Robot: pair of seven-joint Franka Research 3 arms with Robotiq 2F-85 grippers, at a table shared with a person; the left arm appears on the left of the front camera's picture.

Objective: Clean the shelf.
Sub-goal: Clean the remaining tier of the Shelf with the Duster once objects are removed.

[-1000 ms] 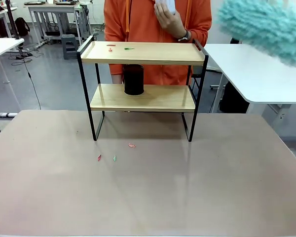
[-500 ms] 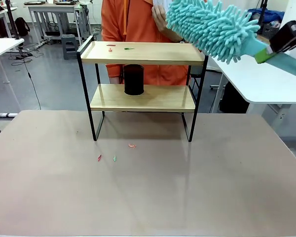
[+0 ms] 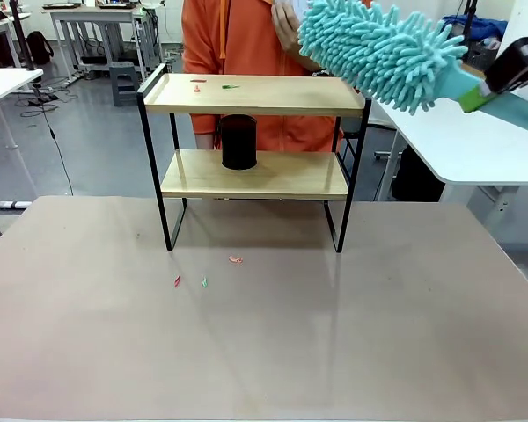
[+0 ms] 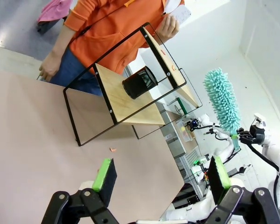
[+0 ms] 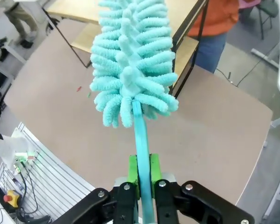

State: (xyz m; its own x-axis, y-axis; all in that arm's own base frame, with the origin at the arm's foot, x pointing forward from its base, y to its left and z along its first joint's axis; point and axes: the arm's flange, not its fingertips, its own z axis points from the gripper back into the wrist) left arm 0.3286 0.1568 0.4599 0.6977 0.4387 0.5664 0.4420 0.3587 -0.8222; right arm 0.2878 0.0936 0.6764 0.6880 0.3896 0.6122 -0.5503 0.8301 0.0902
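The shelf (image 3: 273, 95) is set at the far middle of the bench (image 3: 352, 334). A teal duster (image 3: 378, 51) is clamped by the right pincer (image 5: 142, 170) near the shelf's right end; the left pincer (image 4: 161, 173) is held wide open, empty.

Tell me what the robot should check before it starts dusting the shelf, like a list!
1. Grip: the right gripper is shut on the duster handle. Ok.
2. Duster head at the right end of the shelf top board; whether it touches: cannot tell.
3. Top board clean: red and green scraps lie near its left end. Not ok.
4. Person's hand out of the way: it is raised right beside the duster head. Not ok.
5. The black cup stands upright on the lower board. Ok.
6. The left gripper is open, away from the shelf. Ok.
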